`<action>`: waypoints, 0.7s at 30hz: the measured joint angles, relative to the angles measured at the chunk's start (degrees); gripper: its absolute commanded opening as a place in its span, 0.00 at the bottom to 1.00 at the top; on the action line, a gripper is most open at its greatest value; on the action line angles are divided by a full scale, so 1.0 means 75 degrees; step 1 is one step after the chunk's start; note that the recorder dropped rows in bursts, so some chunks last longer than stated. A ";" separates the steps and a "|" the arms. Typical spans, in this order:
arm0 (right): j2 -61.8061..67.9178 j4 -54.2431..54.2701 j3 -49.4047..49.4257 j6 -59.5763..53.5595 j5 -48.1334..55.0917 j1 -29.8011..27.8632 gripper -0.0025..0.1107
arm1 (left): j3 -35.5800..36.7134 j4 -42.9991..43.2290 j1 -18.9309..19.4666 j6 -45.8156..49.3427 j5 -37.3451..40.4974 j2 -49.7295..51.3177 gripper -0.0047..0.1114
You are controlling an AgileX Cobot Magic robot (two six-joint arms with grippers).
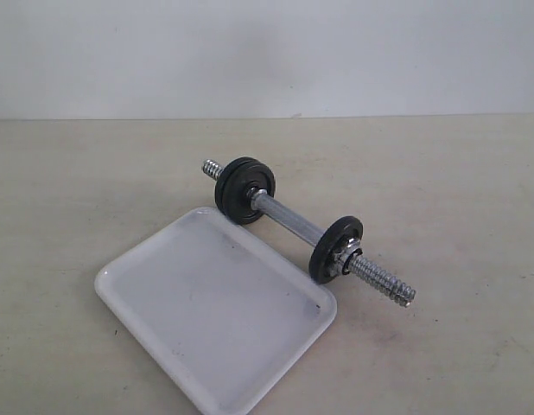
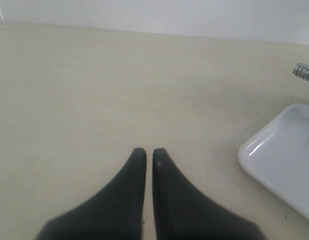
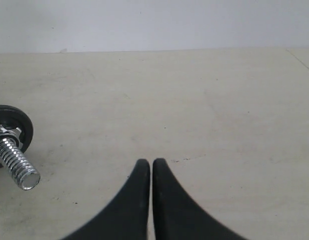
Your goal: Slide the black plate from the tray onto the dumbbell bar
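Observation:
The white tray (image 1: 206, 303) lies on the table with nothing in it. Behind it rests the dumbbell bar (image 1: 289, 220), chrome with threaded ends. Black plates (image 1: 244, 190) sit stacked on its far end, and one more black plate (image 1: 334, 249) is held by a silver star nut (image 1: 343, 259) near its front end. Neither gripper shows in the exterior view. My left gripper (image 2: 149, 151) is shut and empty above bare table, with the tray's corner (image 2: 279, 160) and a threaded bar tip (image 2: 304, 72) off to one side. My right gripper (image 3: 150, 162) is shut and empty, apart from the bar's threaded end (image 3: 17, 165) and its plate (image 3: 17, 125).
A pale beige tabletop (image 1: 440, 173) runs back to a white wall (image 1: 267, 52). The tray's front corner reaches the lower edge of the exterior view.

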 measured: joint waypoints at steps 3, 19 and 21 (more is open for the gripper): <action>0.0000 0.0000 0.0000 0.0000 0.0042 0.0000 0.02 | 0.0000 0.0000 0.0000 0.0000 0.0000 0.0000 0.08; 0.0000 0.0000 0.0000 0.0000 0.0058 0.0000 0.02 | 0.0000 0.0000 0.0000 0.0000 0.0000 0.0000 0.08; 0.0000 0.0000 0.0000 0.0000 0.0058 0.0000 0.02 | 0.0000 0.0000 0.0000 0.0000 0.0000 0.0000 0.08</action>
